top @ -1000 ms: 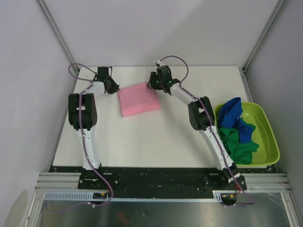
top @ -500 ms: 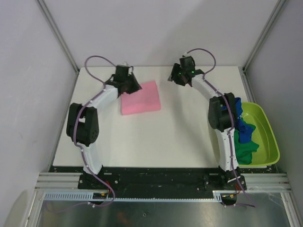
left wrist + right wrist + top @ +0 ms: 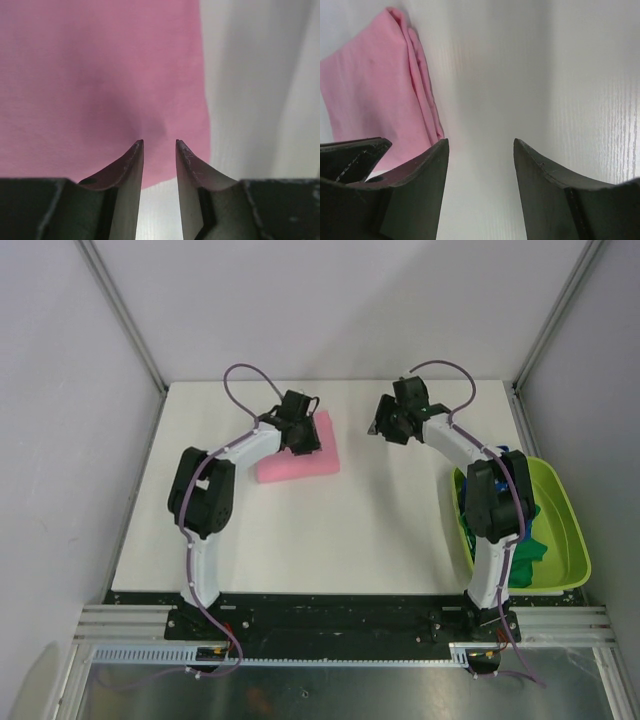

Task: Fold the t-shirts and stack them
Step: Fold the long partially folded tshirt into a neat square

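A light pink t-shirt (image 3: 288,466) lies folded in a rectangle at the back middle of the white table (image 3: 330,530). My left gripper (image 3: 305,437) sits over its far right part. In the left wrist view the jaws (image 3: 159,142) stand a narrow gap apart with nothing between them, tips at the pink fabric (image 3: 100,75) near its edge. My right gripper (image 3: 380,428) is open and empty over bare table to the right of the shirt, whose folded edge shows in the right wrist view (image 3: 375,90). A royal blue shirt (image 3: 518,464) and a dark green shirt (image 3: 530,546) lie crumpled, partly hidden by my right arm.
The blue and green shirts are in a lime-green plastic tub (image 3: 576,540) at the table's right edge. Grey walls and metal posts close in the back and sides. My right arm's elbow stands over the tub's left side.
My left gripper has swung right, from left of the pink shirt to over its far right part. My right gripper has drawn away to the right, off the shirt.
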{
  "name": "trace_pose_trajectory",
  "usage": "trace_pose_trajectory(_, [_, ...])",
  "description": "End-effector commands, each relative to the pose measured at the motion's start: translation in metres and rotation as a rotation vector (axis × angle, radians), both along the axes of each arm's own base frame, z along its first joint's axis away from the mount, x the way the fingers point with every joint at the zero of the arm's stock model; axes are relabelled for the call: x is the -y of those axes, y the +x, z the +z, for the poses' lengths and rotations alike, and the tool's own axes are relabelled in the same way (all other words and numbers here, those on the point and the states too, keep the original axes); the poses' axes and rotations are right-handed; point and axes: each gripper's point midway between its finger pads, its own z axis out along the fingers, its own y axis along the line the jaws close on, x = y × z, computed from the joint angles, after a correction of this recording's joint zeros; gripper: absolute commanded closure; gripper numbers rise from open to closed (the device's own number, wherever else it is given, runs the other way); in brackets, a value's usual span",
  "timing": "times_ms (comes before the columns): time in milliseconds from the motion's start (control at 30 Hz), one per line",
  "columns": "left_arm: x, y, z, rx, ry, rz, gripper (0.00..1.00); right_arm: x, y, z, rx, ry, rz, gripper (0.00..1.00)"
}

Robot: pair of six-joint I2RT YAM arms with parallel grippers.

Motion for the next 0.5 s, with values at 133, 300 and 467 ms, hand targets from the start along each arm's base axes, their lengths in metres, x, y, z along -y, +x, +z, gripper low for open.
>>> trace_pose_trajectory(133, [-0.035, -0.003, -0.012, -0.004, 0.184, 0.039, 0.63, -0.001, -0.005, 0.023, 0.054, 0.015, 0.018, 0.41])
trace_pose_trajectory(300, [-0.040, -0.002, 0.015, 0.067, 0.220, 0.020, 0.61, -0.006, -0.006, 0.025, 0.060, 0.010, 0.032, 0.41])
trace_pose_trajectory(467, [-0.057, -0.015, 0.040, 0.109, 0.287, 0.077, 0.59, -0.005, -0.009, 0.031, 0.068, 0.003, 0.035, 0.41])
